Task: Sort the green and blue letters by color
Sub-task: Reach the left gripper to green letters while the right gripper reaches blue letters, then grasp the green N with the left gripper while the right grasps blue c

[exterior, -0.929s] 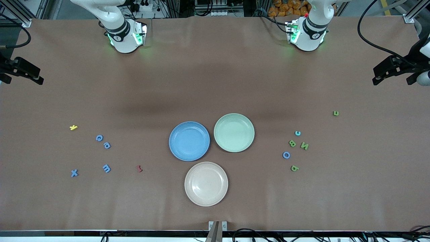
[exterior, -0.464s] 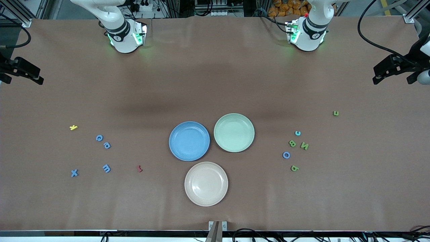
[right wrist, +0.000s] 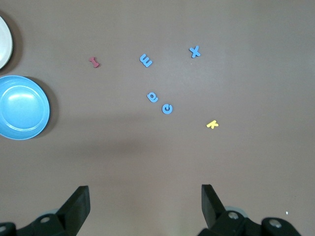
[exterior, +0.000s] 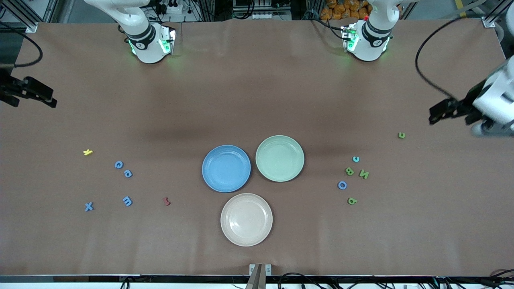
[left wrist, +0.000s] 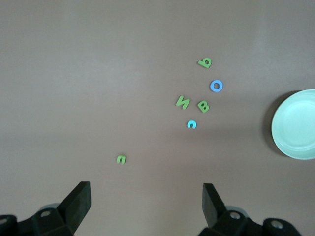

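Brown surface [exterior: 257, 100] seen from a high front camera, arm bases along the top edge. Near the middle, three plates close together: blue plate [exterior: 226, 168], pale green plate [exterior: 280, 158] beside it toward the left arm's end, cream plate [exterior: 246, 219] nearer the camera than both. All three bare.

Toward the right arm's end, four blue letters lying flat and apart: blue G [exterior: 119, 164], blue a [exterior: 128, 173] just beside it, blue m [exterior: 127, 201] and blue X [exterior: 88, 206] nearer the camera. Near them, a yellow letter [exterior: 88, 152] and a dark red letter [exterior: 166, 201], its shape hard to read.

Toward the left arm's end, a loose cluster: light blue c [exterior: 355, 159], green B [exterior: 349, 171], green N [exterior: 364, 174], blue O [exterior: 342, 185], green b [exterior: 352, 200] nearest the camera. Well apart from these and farther from the camera, one small green letter [exterior: 401, 135], too small to read for certain.

Left tool [exterior: 441, 112] raised over bare surface at the left arm's end, partly cut off by the frame edge; in its wrist view, fingers [left wrist: 78, 201] spread wide apart, nothing between them, same cluster visible past them. Right tool [exterior: 40, 96] raised over the edge at the right arm's end, mostly cut off in the front view; in its wrist view, fingers [right wrist: 78, 204] likewise wide apart and empty, tips fully in frame.
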Motion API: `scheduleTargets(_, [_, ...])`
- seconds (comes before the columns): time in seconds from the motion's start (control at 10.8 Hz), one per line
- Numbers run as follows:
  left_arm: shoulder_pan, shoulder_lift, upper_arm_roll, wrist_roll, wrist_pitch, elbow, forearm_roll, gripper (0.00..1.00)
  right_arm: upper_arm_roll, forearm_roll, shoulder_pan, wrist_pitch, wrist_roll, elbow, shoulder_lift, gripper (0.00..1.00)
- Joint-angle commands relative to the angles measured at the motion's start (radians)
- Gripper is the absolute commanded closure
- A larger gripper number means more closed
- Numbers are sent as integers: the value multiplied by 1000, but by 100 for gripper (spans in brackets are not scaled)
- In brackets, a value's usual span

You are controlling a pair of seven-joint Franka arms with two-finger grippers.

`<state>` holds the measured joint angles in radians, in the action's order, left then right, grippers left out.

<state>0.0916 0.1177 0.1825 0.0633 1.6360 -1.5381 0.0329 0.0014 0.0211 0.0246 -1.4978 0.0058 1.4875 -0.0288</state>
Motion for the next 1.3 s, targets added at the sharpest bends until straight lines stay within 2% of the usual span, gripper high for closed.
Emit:
scheduleTargets(0.0, [-24,36,12,-26,261,-204,-10,0,-3,10,4,-93,-38,63,-74,0])
scheduleTargets(0.28, [-41,158,14,-118,515,-324,-4,0,-1,7,41,-290,-131,222,-89,0])
scheduleTargets(0.46, [-50,241,12,-119,677,-373,74,1,-1,7,47,-329,-139,246,-149,0])
scheduleTargets(0.65, [-50,337,14,-119,764,-373,165,3,-3,5,76,-399,-226,254,-222,0])
scheduleTargets(0.84, [-55,408,14,-119,817,-372,191,6,-1,3,101,-470,-280,282,-267,0])
scheduleTargets(1.02, [-56,447,14,-119,846,-372,206,7,-1,2,101,-626,-283,397,-266,0])
scheduleTargets(1.21, [-58,476,14,-119,857,-366,219,14,-1,2,103,-793,-282,517,-267,0])
